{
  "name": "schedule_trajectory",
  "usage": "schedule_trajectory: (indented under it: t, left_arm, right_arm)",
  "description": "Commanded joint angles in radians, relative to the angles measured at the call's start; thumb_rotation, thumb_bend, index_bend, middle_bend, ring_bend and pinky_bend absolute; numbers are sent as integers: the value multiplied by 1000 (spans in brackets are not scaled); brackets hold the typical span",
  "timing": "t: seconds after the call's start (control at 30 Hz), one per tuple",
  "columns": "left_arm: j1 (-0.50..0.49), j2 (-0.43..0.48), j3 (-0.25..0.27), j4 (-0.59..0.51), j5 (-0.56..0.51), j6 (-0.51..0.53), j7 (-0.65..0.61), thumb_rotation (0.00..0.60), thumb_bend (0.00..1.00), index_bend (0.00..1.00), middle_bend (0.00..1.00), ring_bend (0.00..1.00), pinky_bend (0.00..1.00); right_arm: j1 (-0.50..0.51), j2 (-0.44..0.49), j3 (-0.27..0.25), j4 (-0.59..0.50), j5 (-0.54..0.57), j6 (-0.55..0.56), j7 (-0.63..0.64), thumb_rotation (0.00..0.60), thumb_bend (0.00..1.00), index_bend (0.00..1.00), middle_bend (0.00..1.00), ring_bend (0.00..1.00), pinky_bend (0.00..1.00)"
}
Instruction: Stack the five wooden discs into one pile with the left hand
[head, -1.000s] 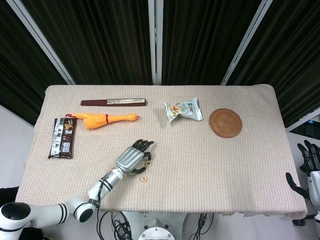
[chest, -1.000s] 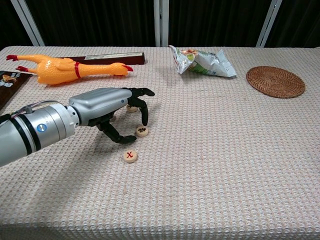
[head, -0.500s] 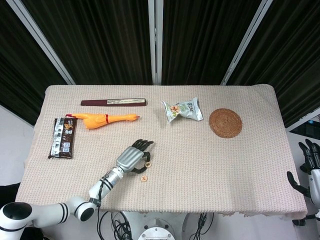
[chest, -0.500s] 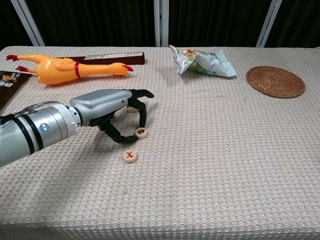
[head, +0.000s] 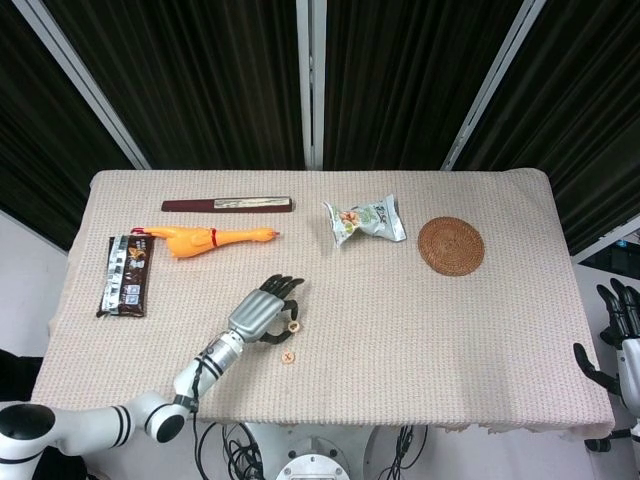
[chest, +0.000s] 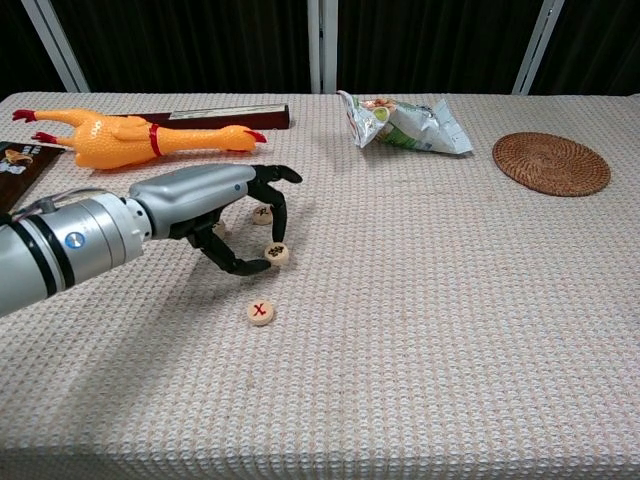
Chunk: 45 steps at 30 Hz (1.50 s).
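My left hand (chest: 210, 205) reaches over the near-left part of the table, also in the head view (head: 262, 312). It pinches a small wooden disc with a dark mark (chest: 277, 254) between thumb and a fingertip, slightly tilted and just off the cloth; the same disc (head: 293, 325) shows in the head view. A disc with a red X (chest: 262, 312) lies flat just in front of it, apart from the hand. Another disc (chest: 262, 214) shows partly behind the fingers. Any other discs are hidden under the hand. My right hand (head: 622, 335) hangs beyond the table's right edge, fingers apart, holding nothing.
A rubber chicken (chest: 140, 133), a dark flat bar (head: 228, 204) and a snack bar wrapper (head: 126, 275) lie at the back left. A snack bag (chest: 405, 122) and a woven coaster (chest: 551, 163) lie at the back right.
The left hand's thumb and finger closed on the dark-marked disc and drew it slightly up and back toward the hand. The red X disc and the right hand stayed put.
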Motion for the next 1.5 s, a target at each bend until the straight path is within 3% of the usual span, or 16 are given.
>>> schedule_trajectory:
  t: [0.03, 0.43, 1.5]
  left_arm:
    - [5, 40, -15, -39, -24, 5, 24, 600, 286, 503, 40, 0, 0]
    - [32, 149, -32, -118, -118, 10, 76, 600, 286, 502, 40, 0, 0]
    - [32, 101, -23, -21, -137, -10, 42, 600, 286, 473, 40, 0, 0]
  right_arm:
    - [0, 0, 0, 1, 1, -1, 0, 600, 281, 0, 0, 0, 0]
    - [3, -2, -1, -2, 2, -7, -8, 600, 280, 0, 0, 0, 0]
    - [4, -2, 3, -2, 15, -13, -17, 600, 281, 0, 0, 0, 0]
